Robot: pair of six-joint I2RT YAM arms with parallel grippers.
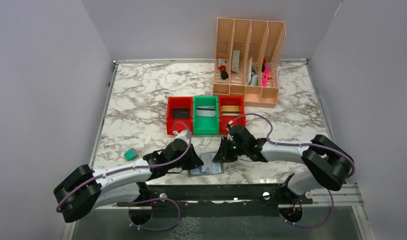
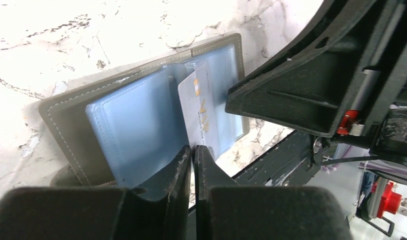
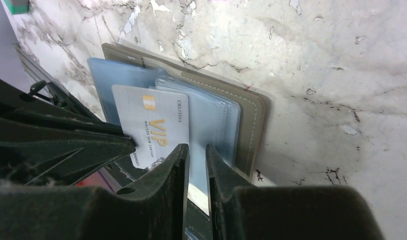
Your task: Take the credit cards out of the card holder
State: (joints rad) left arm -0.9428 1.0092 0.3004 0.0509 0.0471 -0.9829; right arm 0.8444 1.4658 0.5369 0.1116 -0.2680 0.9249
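The grey card holder lies open near the table's front edge, its light blue pockets facing up. A pale silver credit card with gold "VIP" lettering sticks partly out of a pocket. My left gripper is shut on that card's near edge. My right gripper is slightly open over a blue pocket sheet of the card holder, right beside the card. Both grippers meet over the holder, left gripper and right gripper.
Behind the holder stand a red bin with a black card, a green bin with a silver card and a red bin with a gold-tan card. A peach slotted organiser is at the back. A teal block lies left.
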